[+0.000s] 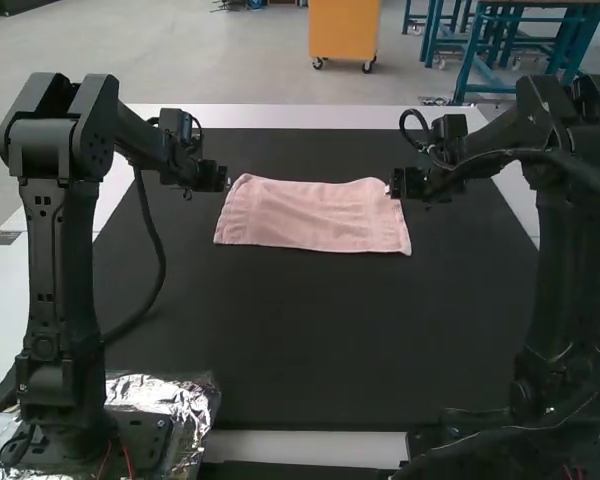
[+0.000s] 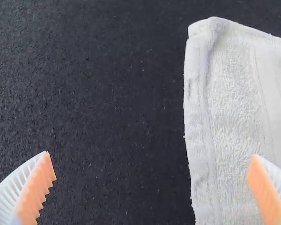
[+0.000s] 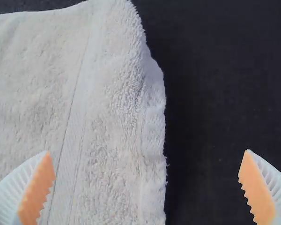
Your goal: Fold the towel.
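Surely the pink towel (image 1: 315, 215), lying on the far part of the black mat (image 1: 310, 340), will be light, soft and floppy, so the left gripper (image 2: 150, 154) and right gripper (image 3: 147, 151), jaws wide open above the mat, should pinch its short ends.
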